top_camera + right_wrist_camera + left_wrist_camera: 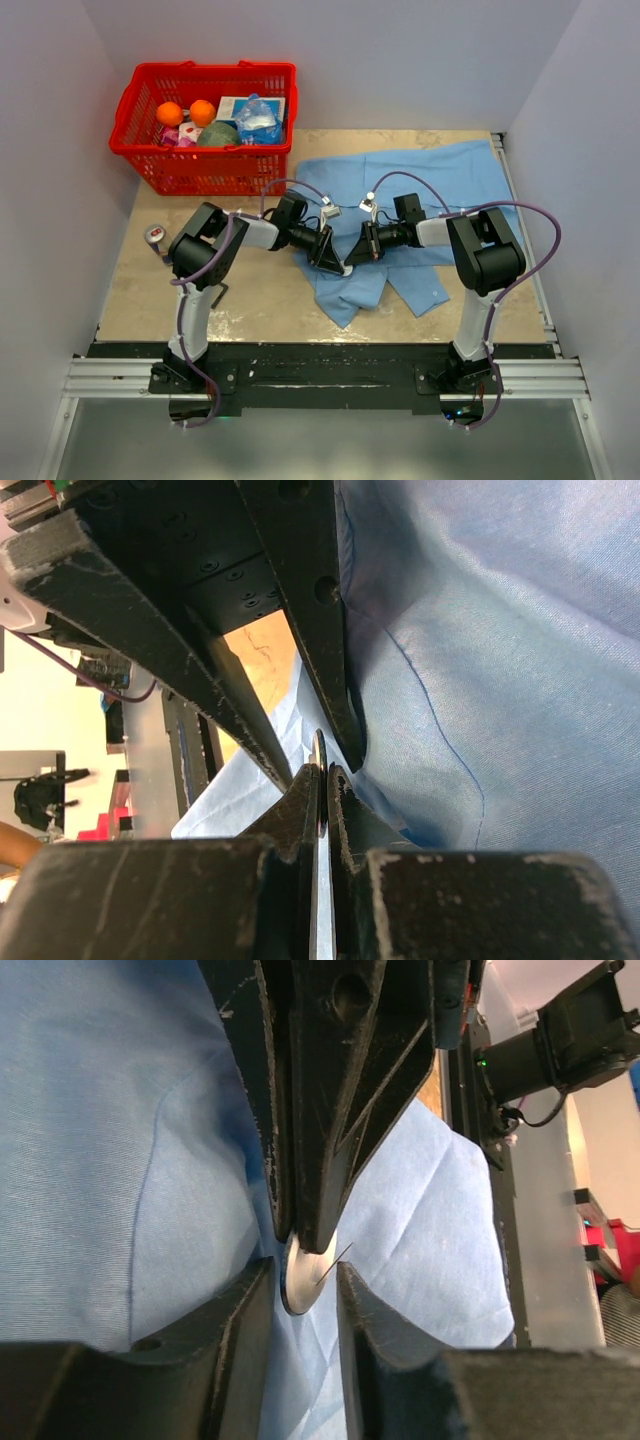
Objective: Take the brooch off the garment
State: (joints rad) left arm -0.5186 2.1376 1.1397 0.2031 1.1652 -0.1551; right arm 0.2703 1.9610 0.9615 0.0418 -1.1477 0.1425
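- Right pincer [322, 780] clamps the brooch [319, 748], which its own wrist view shows edge-on.
- The left wrist view shows the left pincer [305, 1270] spread, flanking that disc's face, garment [100, 1160] behind.

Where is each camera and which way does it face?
Top external: high behind the bases, looking down at the light blue button-up shirt; left arm, right arm show.
Left wrist: looks along left fingers at the small round silvery brooch.
Right wrist: looks along right fingers, shut on that brooch.
Shared: both wrists see the brooch.
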